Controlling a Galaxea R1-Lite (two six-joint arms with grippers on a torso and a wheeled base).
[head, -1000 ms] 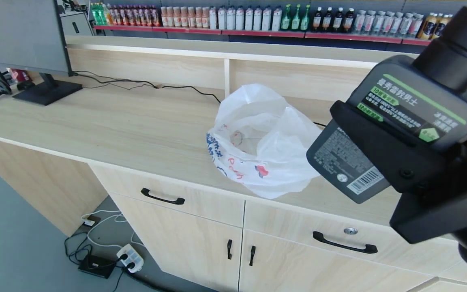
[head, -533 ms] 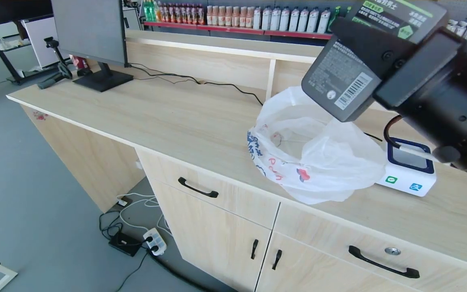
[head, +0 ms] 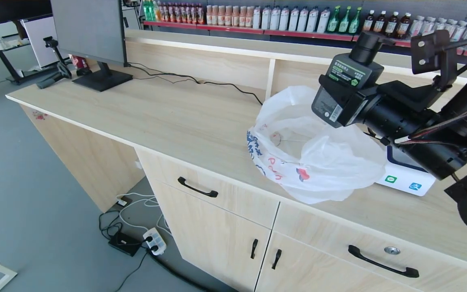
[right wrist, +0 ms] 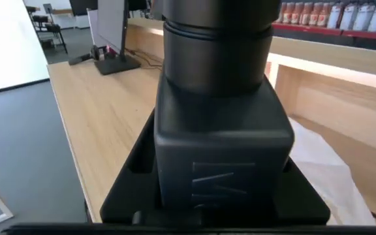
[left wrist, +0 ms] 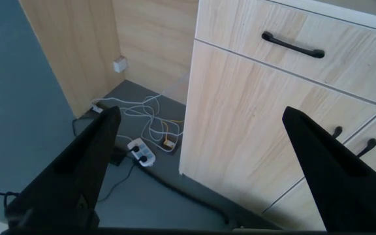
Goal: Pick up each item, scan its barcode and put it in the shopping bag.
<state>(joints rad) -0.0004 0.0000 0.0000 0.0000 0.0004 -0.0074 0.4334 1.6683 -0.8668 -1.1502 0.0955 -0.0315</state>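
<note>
My right gripper (head: pixel 345 101) is shut on a dark grey bottle (head: pixel 345 87) with a black cap and green label, held above the far right rim of the white plastic shopping bag (head: pixel 310 150). The bag lies open on the wooden counter (head: pixel 168 117). A barcode shows on the bottle's lower side. In the right wrist view the bottle (right wrist: pixel 220 130) stands between the black fingers (right wrist: pixel 132 189), with the bag (right wrist: pixel 328 170) behind it. My left gripper (left wrist: pixel 198 163) is open, hanging low in front of the cabinet doors, with nothing in it.
A white and blue scanner box (head: pixel 405 178) sits right of the bag, partly behind my right arm. A monitor (head: pixel 89 36) stands at the counter's far left with cables (head: pixel 201 83) running along the back. Shelves of bottles (head: pixel 282 18) line the rear. A power strip (head: pixel 152 241) lies on the floor.
The head camera shifted early on. Since half a second ago my right arm has carried the bottle away from the camera and down, to just above the bag.
</note>
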